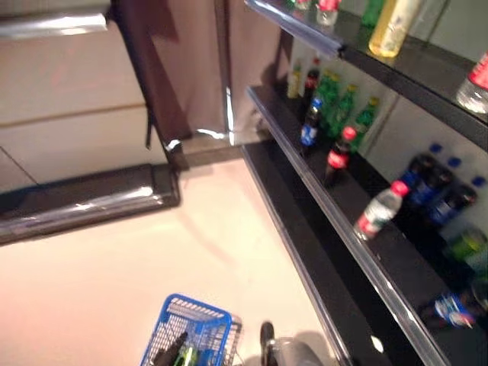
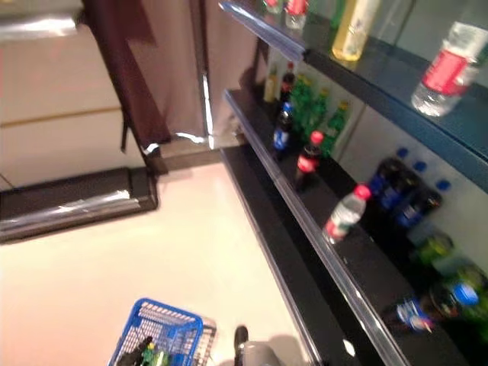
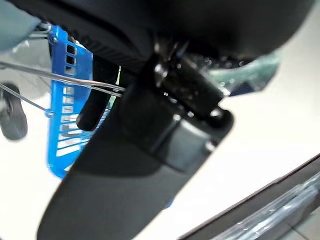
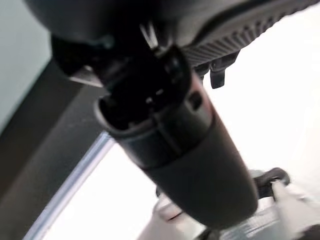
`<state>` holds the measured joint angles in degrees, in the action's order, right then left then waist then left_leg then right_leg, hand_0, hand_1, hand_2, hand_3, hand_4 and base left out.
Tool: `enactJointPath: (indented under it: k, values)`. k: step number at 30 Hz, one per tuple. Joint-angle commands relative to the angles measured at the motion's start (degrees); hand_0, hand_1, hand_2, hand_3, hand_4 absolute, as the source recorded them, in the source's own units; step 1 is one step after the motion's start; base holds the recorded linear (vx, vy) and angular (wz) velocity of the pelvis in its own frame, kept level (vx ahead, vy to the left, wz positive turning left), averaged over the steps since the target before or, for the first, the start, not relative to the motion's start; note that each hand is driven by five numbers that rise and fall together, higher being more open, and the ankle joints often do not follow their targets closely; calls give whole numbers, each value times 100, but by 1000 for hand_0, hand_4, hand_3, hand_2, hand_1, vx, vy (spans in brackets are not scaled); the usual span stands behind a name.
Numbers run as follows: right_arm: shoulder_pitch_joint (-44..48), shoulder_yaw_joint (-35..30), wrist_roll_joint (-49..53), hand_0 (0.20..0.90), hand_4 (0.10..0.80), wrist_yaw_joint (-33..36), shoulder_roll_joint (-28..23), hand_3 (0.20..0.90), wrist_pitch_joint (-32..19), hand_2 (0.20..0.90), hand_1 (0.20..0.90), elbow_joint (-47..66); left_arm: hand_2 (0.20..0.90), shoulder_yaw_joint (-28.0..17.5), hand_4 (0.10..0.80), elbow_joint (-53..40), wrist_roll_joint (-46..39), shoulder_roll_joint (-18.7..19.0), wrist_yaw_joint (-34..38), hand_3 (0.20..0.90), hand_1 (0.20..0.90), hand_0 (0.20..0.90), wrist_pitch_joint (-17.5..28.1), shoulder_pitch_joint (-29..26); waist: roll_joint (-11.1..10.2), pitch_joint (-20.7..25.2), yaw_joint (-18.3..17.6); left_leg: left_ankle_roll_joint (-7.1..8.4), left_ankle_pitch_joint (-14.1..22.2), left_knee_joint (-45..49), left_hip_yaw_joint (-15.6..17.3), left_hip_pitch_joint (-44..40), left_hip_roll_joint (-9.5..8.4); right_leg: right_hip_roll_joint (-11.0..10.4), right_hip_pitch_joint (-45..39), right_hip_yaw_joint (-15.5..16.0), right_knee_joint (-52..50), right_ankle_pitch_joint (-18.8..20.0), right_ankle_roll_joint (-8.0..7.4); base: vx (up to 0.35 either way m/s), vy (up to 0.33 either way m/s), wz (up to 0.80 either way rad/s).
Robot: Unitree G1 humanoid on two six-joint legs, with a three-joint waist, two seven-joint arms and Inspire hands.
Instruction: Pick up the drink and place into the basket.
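Head views: blue basket point(image 1: 191, 332) at the bottom edge over the pale floor point(image 1: 114, 274), something green inside it. Drink bottles point(image 1: 339, 152) stand on the dark shelves point(image 1: 366, 252) to the robot's right, well apart from the basket.

Left wrist view only: left hand point(image 3: 95, 107) at the basket's wire handle point(image 3: 60, 77); its fingers are closed on it.

Right wrist view: right hand point(image 4: 175, 140) fills the frame, no bottle near it; its fingers are open.

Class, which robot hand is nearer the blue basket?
Left. The left hand is at the wire handle of the basket; the right hand hangs beside the shelf, its view showing no basket.
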<state>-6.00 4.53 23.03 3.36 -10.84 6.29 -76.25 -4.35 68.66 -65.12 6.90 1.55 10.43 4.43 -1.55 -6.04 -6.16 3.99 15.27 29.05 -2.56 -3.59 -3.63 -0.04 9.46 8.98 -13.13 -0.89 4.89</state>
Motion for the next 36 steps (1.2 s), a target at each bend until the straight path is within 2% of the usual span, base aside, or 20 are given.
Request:
enactJointPath:
  k: [1, 3, 6, 8, 10, 12, 13, 14, 16, 18, 19, 21, 23, 25, 28, 29, 30, 32, 34, 36]
  values:
    - [133, 213, -175, 900, 800, 75, -346, 900, -302, 900, 900, 170, 300, 236, 100, -774, 193, -62, -634, 200, 300, 300, 208, -526, -195, -121, -97, 87, -1930, 1467, 887, -121, -266, 42, -171, 137, 549, 387, -390, 239, -56, -21]
    - [196, 234, 189, 900, 800, 68, -379, 900, -337, 900, 900, 253, 300, 279, 100, -815, -6, -46, -628, 200, 300, 300, 257, -571, -279, -234, 59, -5, -1846, 1462, 971, 559, -159, 8, -462, -26, 578, 279, -402, 292, -9, -28]
    - [481, 269, 102, 900, 800, -79, -423, 900, -408, 900, 900, 242, 300, 141, 100, -894, -113, -17, -706, 200, 300, 300, 328, -608, -382, -413, 396, -334, -1576, 322, 787, 1316, 286, 51, -903, -678, 666, 75, -480, 443, 159, -62]
    - [617, 383, 95, 900, 800, -64, -451, 900, -390, 900, 900, 236, 300, 74, 100, -927, -193, 18, -746, 200, 300, 300, 288, -573, -333, -439, 555, -264, -1773, -1192, 190, 1382, 670, 164, -1038, -1201, 695, -124, -584, 432, 326, -129]
    - [666, 420, 110, 900, 800, -63, -453, 900, -330, 900, 900, 225, 300, 37, 100, -903, -167, 23, -748, 200, 300, 300, 266, -523, -309, -448, 658, -143, -1969, -1832, -237, 1448, 909, 187, -1122, -1477, 665, -255, -632, 385, 293, -114]
    - [687, 335, 81, 900, 800, -74, -462, 900, -175, 900, 900, 139, 300, -95, 100, -700, 91, -104, -751, 200, 300, 300, 401, -395, -269, -510, 797, 28, -2293, -2278, -858, 1760, 1197, 138, -1469, -2092, 503, -569, -745, 570, 441, -86]
    - [687, 332, 65, 900, 800, -74, -458, 900, -175, 900, 900, 135, 300, -96, 100, -708, 64, -107, -715, 200, 300, 300, 421, -391, -265, -508, 797, 17, -2245, -2260, -846, 1739, 1187, 92, -1494, -2118, 470, -611, -785, 509, 515, -86]
    - [686, 298, -2, 900, 800, -67, -428, 900, -116, 900, 900, 128, 300, -101, 100, -735, 112, -117, -544, 200, 300, 300, 396, -386, -223, -516, 756, -11, -1986, -2165, -831, 1580, 1142, -139, -1505, -2146, 208, -801, -945, 326, 453, -135]
    - [592, 160, -189, 900, 800, -28, -400, 900, -86, 900, 900, 155, 300, -86, 100, -704, 475, -11, -356, 200, 300, 300, 242, -494, -178, -528, 605, -75, -1655, -1736, -522, 1558, 979, -424, -1353, -2026, -77, -736, -1118, 309, 460, -157]
    - [398, 110, -140, 900, 800, -65, -374, 900, -251, 900, 900, 147, 300, -5, 100, -729, 506, 159, -395, 200, 300, 300, 203, -580, -148, -563, 496, -144, -1457, -1551, -275, 1452, 849, -637, -1219, -1813, -181, -614, -1186, 191, 287, -122]
    - [294, 101, -228, 900, 800, -169, -340, 900, -378, 900, 900, 203, 300, -29, 100, -830, 164, 304, -399, 200, 300, 300, 280, -588, -107, -581, 486, -209, -1389, -1593, -94, 1239, 723, -842, -1065, -1435, -171, -351, -1245, 156, 276, -78]
    - [392, 288, -613, 900, 800, -185, -310, 900, -506, 900, 900, 379, 300, -287, 100, -1077, -336, 420, -372, 200, 300, 300, 382, -473, -4, -672, 632, -181, -1314, -1821, 415, 809, 765, -1183, -723, -489, -204, -65, -1327, -15, 233, -104]
    - [571, 473, -695, 900, 800, -176, -269, 900, -490, 900, 900, 539, 300, -479, 100, -1254, -332, 464, -415, 200, 300, 300, 475, -407, 77, -690, 821, -138, -1316, -2002, 949, 662, 928, -1460, -459, 230, -358, 107, -1381, -180, 141, -181]
    - [731, 597, -648, 900, 800, -179, -235, 900, -534, 900, 900, 663, 300, -476, 100, -1398, -384, 571, -418, 200, 300, 300, 474, -423, 113, -690, 942, -173, -1318, -2031, 1233, 762, 1012, -1407, -426, 498, -391, -106, -1381, -234, 26, -170]
    - [873, 789, -598, 900, 800, -114, -196, 900, -654, 900, 900, 795, 300, -514, 100, -1479, -570, 603, -374, 200, 300, 300, 455, -461, 59, -661, 1078, -121, -1328, -1943, 1420, 880, 1048, -1477, -636, 723, 81, -68, -1341, -187, -107, -85]
    - [902, 845, -557, 900, 800, -103, -191, 900, -673, 900, 900, 850, 300, -509, 100, -1486, -642, 593, -335, 200, 300, 300, 466, -467, 51, -654, 1093, -99, -1350, -1943, 1452, 896, 1073, -1446, -700, 702, 190, -76, -1349, -198, -261, -53]
    - [892, 992, -463, 900, 800, -43, -211, 900, -749, 900, 900, 1060, 300, -501, 100, -1458, -775, 547, -278, 200, 300, 300, 423, -425, -18, -648, 1055, -25, -1381, -1804, 1387, 986, 1117, -1252, -779, 494, 388, -107, -1278, -92, -178, -37]
    - [873, 1071, -445, 900, 800, -75, -238, 900, -764, 900, 900, 1215, 300, -534, 100, -1454, -793, 475, -282, 200, 300, 300, 416, -368, -64, -615, 1057, 13, -1404, -1727, 1364, 1036, 1134, -1195, -838, 471, 525, -59, -1233, -48, -140, -25]
    - [799, 1228, -575, 900, 800, -176, -331, 900, -617, 900, 900, 1622, 300, -566, 100, -1430, -1004, 285, -279, 200, 300, 300, 434, -171, -140, -580, 1033, 79, -1416, -1428, 1200, 1109, 1168, -1067, -949, 325, 713, -12, -1119, -19, -95, -34]
    - [769, 1385, -688, 900, 800, -279, -430, 900, -590, 900, 900, 1827, 300, -632, 100, -1402, -1307, 179, -283, 200, 300, 300, 392, -59, -172, -614, 1070, 163, -1551, -1163, 736, 1176, 1242, -962, -1006, 125, 750, -37, -1067, -30, 12, -47]
